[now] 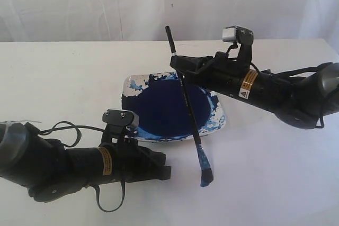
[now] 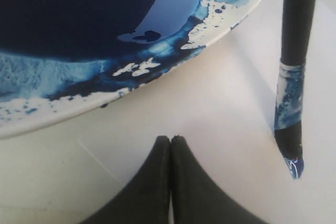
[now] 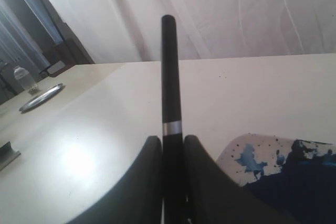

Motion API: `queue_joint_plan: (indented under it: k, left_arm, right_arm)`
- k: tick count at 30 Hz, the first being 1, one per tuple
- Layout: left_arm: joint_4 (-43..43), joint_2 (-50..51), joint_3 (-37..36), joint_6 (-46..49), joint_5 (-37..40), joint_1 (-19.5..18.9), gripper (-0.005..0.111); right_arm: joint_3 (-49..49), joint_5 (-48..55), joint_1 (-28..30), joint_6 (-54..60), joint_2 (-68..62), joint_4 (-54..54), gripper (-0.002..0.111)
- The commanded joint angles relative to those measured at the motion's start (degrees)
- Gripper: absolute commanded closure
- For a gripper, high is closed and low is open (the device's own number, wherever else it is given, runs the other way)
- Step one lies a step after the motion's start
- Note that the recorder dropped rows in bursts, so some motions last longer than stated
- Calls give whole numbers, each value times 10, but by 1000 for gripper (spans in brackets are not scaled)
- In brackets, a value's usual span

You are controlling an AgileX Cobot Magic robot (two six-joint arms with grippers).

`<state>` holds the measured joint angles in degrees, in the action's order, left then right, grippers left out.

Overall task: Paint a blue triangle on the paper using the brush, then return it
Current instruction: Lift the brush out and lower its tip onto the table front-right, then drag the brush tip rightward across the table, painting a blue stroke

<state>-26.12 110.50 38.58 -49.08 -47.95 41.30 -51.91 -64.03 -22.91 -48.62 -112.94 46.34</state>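
Left gripper: my left gripper (image 1: pixel 166 170) is held at the near left, above the paper (image 1: pixel 275 183). Its tips point right, towards the near rim of the dish (image 1: pixel 220 124).
Left gripper state: clenched and empty. In the left wrist view (image 2: pixel 170 141) the two tips press together with nothing between them. I judge it is parked here to leave the painting area free.
Dish: it sits in the middle of the paper with its paint pool (image 1: pixel 167 108) dark navy. That puts it within short reach of either arm for reloading.
Brush: the brush (image 1: pixel 190 116) leans steeply, handle end up and far, bristle end down and near. It crosses in front of the dish's right side. The stained tip (image 2: pixel 294 167) is down at the paper just near-right of the dish, though I cannot tell whether it is pressing or hovering.
Right gripper: my right gripper (image 1: pixel 177 66) reaches in from the right, above the dish's far edge.
Right gripper state: grasping the brush high on the handle with the jaws nearly together, the handle rising between them (image 3: pixel 171 145). The high hold keeps the jaws away from the wet paint.
Blue triangle: I see none on the paper, so I judge the first stroke is about to start here.
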Motion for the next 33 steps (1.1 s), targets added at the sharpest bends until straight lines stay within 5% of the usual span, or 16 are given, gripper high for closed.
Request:
queue_joint_plan:
  k: [1,13,33]
  left_arm:
    - [-1,-4,-2,1,11,1,107]
    - [-1,-4,-2,1,11,1,107]
    - [-1,-4,-2,1,11,1,107]
  right_arm:
    - [2,9,1,25,1,-9,108]
    - [0,49,10,135,1,-84,108]
    - [0,49,145,154,1,-107,108]
